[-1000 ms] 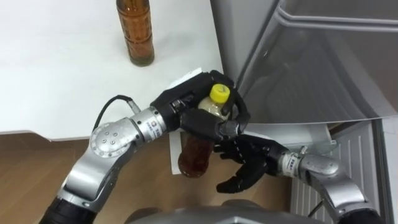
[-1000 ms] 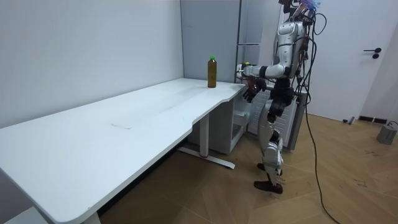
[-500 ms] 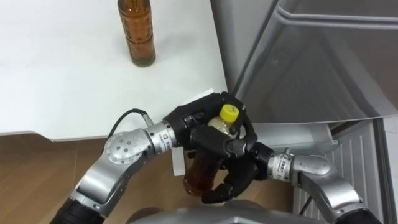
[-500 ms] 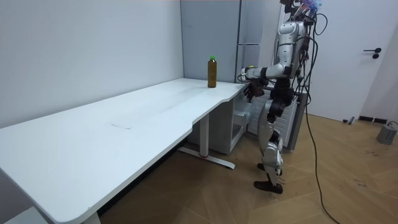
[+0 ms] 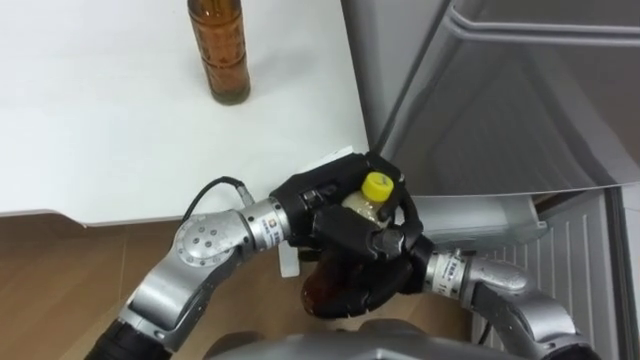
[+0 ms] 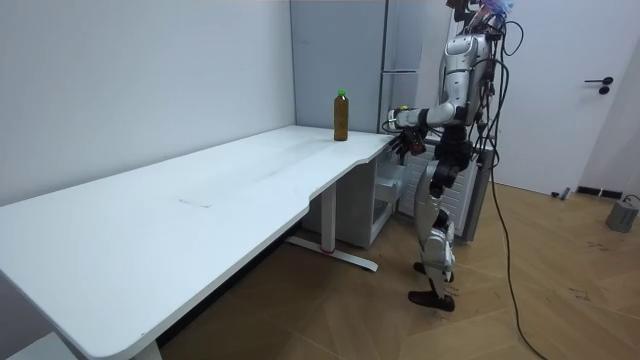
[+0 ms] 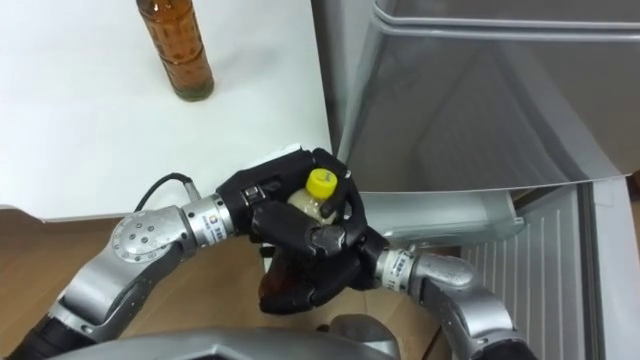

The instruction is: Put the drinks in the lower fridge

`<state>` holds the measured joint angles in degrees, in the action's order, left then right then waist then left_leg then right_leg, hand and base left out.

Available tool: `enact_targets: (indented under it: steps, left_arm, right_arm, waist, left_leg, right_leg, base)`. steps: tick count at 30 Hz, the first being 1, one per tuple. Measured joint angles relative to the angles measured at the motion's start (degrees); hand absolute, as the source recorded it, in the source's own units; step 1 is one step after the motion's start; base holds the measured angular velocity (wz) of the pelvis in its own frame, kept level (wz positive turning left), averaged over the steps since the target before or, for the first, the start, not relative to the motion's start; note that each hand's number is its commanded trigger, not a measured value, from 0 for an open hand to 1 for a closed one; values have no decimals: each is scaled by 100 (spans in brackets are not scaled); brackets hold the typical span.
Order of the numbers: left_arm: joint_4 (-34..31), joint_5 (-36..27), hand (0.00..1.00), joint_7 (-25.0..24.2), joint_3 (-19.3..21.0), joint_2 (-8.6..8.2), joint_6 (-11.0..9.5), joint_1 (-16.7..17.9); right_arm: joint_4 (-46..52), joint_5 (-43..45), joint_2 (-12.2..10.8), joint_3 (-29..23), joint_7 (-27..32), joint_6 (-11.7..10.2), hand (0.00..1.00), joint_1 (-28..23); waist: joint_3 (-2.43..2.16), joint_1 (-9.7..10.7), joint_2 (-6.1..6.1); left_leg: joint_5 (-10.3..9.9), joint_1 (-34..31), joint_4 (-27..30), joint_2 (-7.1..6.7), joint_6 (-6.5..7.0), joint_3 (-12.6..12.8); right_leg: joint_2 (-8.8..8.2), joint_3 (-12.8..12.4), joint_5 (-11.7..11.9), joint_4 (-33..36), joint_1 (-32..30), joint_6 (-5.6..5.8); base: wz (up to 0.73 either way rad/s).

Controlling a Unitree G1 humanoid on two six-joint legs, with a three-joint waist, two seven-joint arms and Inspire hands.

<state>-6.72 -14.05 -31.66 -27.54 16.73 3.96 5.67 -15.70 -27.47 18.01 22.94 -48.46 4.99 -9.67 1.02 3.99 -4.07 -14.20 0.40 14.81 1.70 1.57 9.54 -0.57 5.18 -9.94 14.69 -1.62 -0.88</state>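
A brown tea bottle (image 5: 318, 288) with a yellow cap (image 5: 377, 186) hangs in front of my chest, off the table's near corner, tilted with its cap towards the fridge. My left hand (image 5: 312, 196) is curled round its neck and shoulder. From below, my right hand (image 5: 378, 278) wraps its fingers round the bottle's lower body. A second brown bottle (image 5: 222, 52) stands upright on the white table (image 5: 100, 130); the room view shows its green cap (image 6: 341, 93). In the room view I stand at the table's far end beside the fridge (image 6: 400, 60).
The grey fridge door (image 5: 510, 110) is shut on my right, close to the bottle's cap. A white shelf or drawer front (image 5: 470, 214) lies below it, with ribbed white panels (image 5: 575, 260) at the lower right. Wooden floor lies under the table edge.
My right hand has risen from under the bottle and closed round its lower body. The bottle and left hand have drifted a little right, towards the fridge.
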Motion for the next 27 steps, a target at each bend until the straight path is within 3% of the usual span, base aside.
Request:
enact_targets:
  steps: [8,16,17,18,19,27]
  left_arm:
    - [1,-108,100,184,-66,2,0,0]
    - [1,-423,100,408,-26,1,0,3]
    - [1,-427,66,412,-15,1,-2,3]
    - [1,-430,66,450,-19,-2,-2,3]
    - [1,-430,0,475,-25,-2,-2,3]
    - [-1,-494,0,717,-14,-11,-33,-64]
  right_arm:
    - [-120,-342,-5,203,169,-205,100,0]
    - [-227,-492,30,264,194,-522,100,-14]
    - [-265,-553,13,273,194,-523,100,-13]
    - [-322,-630,-7,278,193,-557,100,-12]
    - [-358,-652,-16,278,193,-576,100,-5]
    - [-550,-969,-7,301,89,-614,100,-2]
  waist:
    - [-3,-17,4]
    - [-47,1,81]
    - [-47,1,79]
    - [-46,5,81]
    - [-46,10,81]
    - [-38,7,73]
  left_leg:
    - [2,32,1,-9,3,28]
    - [2,75,-15,-5,2,32]
    - [2,96,-21,-2,2,41]
    - [2,102,-24,-2,2,50]
    - [2,101,-25,-3,2,52]
    - [1,85,-41,-1,3,63]
  right_leg:
    - [-7,-39,0,-5,22,0]
    - [-1,-37,0,-2,53,0]
    - [2,-38,0,-2,66,0]
    - [1,-40,0,-2,69,1]
    - [-1,-40,0,-2,68,1]
    - [4,-44,1,-17,55,1]
  base:
    - [-1]
    - [0]
    - [0]
    - [0]
    - [0]
    - [0]
